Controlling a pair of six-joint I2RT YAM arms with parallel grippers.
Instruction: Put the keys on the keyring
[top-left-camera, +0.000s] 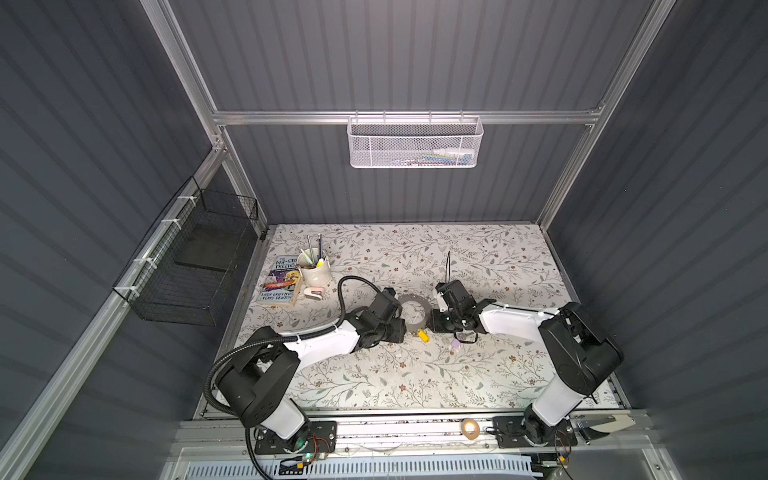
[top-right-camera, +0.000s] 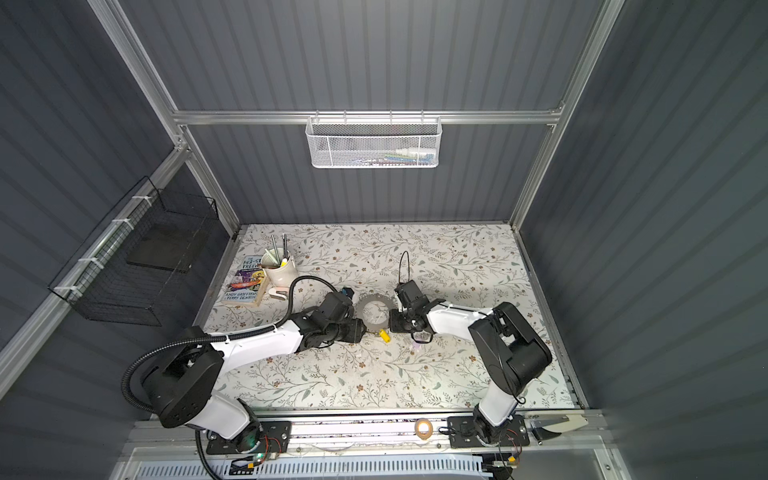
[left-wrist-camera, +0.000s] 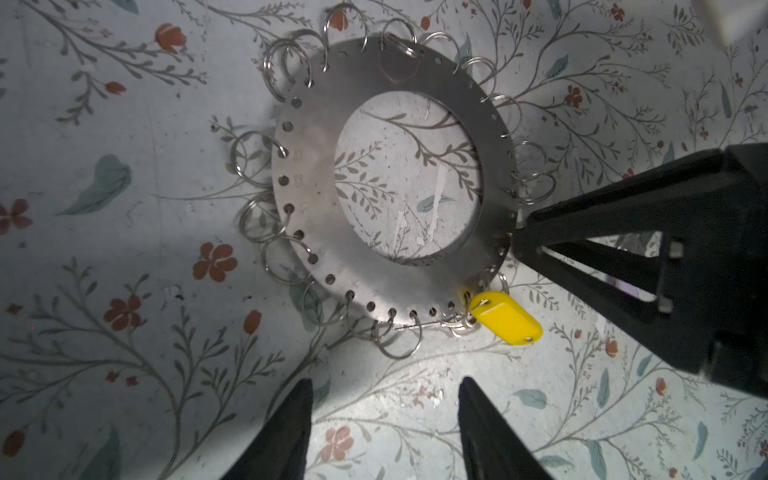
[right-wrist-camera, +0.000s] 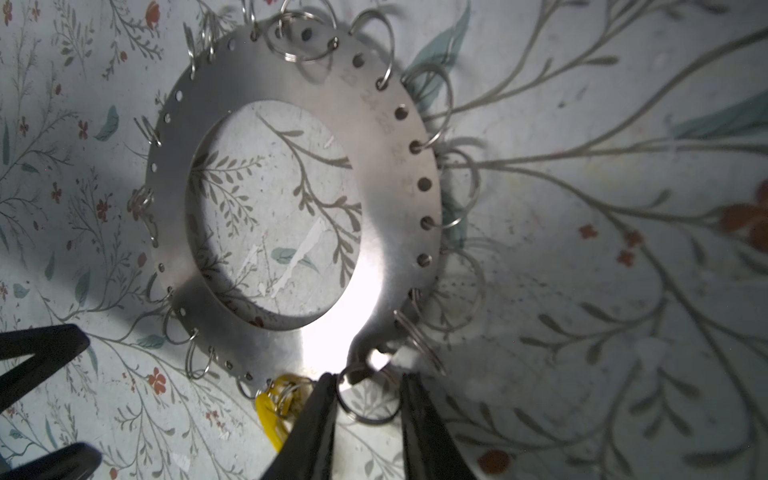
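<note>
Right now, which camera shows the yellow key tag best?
The left wrist view: the yellow tag lies whole and sharp at the keyring rim. The right wrist view shows only part of it, blurred, beside the right gripper. Both top views show just a small yellow speck.

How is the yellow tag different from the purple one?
Colour: the yellow tag is bright, and the lilac tag is pale.
Place: the yellow tag touches the rim of the keyring, while the lilac tag lies apart from it.
View: the yellow tag shows in both wrist views, the lilac tag only in the top views and partly in the left wrist view.
Both are small and lie on the flowery table.
</note>
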